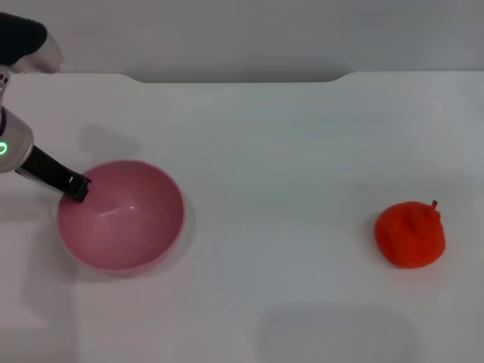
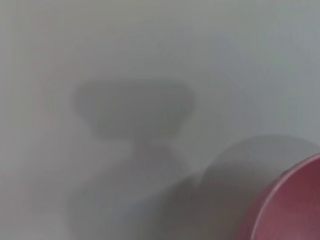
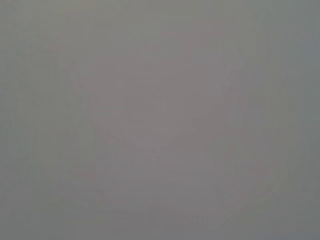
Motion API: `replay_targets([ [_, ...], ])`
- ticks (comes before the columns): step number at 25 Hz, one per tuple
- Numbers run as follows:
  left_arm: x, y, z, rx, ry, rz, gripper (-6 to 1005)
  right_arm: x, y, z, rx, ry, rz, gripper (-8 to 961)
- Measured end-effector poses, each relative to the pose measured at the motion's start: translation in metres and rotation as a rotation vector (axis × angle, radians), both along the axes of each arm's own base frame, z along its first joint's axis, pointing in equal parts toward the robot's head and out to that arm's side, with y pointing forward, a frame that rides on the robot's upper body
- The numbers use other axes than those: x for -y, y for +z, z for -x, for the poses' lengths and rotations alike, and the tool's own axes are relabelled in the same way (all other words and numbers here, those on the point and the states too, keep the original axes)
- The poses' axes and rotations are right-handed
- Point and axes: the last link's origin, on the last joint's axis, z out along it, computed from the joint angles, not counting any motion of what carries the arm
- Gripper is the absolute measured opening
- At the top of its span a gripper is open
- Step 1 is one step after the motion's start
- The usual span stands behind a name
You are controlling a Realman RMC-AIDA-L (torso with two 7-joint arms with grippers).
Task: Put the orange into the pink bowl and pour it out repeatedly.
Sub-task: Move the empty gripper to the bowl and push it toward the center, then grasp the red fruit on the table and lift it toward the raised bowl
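Left gripper (image 1: 78, 187) is seen at the far-left rim of the glossy round pink plastic bowl (image 1: 121, 215); whether it grips the rim cannot be told. The bowl is empty; the lumpy red-orange orange (image 1: 410, 234) lies well apart, right. Loading is judged next: the orange must be fetched. Right gripper is not seen.

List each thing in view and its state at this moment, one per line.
Pink bowl: upright on the table, nothing inside, left side.
Orange: resting on the table, right side, far from the bowl, not held.
Left pincer: at the bowl's far-left rim; grip cannot be told.
Right pincer: not in view.
Table: white, bearing bowl and orange.
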Motion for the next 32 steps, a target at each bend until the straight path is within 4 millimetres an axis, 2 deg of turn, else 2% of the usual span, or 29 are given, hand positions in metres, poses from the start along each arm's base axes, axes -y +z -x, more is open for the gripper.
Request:
replay_targets([
  [3, -0.005, 0.001, -0.006, -0.005, -0.031, -0.001, 45, 0.005, 0.018, 0.037, 0.085, 0.266, 0.24, 440],
  [6, -0.007, 0.001, -0.008, -0.006, -0.041, 0.0, 45, 0.015, 0.02, 0.071, 0.323, 0.462, 0.548, 437],
  [7, -0.012, 0.002, -0.015, -0.01, -0.07, 0.0, 45, 0.019, 0.017, 0.078, 0.43, 0.496, 0.667, 436],
  [10, -0.018, 0.002, -0.025, -0.014, -0.107, 0.003, 44, 0.02, 0.005, 0.088, 0.691, 0.475, 0.898, 432],
  [12, -0.018, 0.002, -0.025, -0.014, -0.107, 0.003, 44, 0.017, -0.006, 0.088, 0.866, 0.392, 1.024, 430],
  [14, -0.025, 0.004, -0.037, -0.023, -0.148, 0.001, 44, 0.012, -0.019, 0.088, 1.052, 0.247, 1.12, 428],
  [17, -0.027, 0.006, -0.041, -0.026, -0.16, -0.004, 44, 0.006, -0.037, 0.087, 1.297, 0.017, 1.19, 425],
  [18, -0.031, 0.008, -0.051, -0.029, -0.178, -0.002, 45, 0.005, -0.044, 0.089, 1.374, -0.041, 1.193, 424],
  [22, -0.033, 0.008, -0.062, -0.03, -0.193, 0.014, 45, 0.009, -0.067, 0.094, 1.559, -0.142, 1.19, 420],
  [23, -0.033, 0.008, -0.073, -0.037, -0.209, 0.032, 45, 0.01, -0.071, 0.094, 1.576, -0.144, 1.191, 419],
  [32, -0.034, 0.011, -0.09, -0.05, -0.24, 0.04, 45, 0.014, -0.088, 0.081, 1.568, -0.161, 1.225, 409],
])
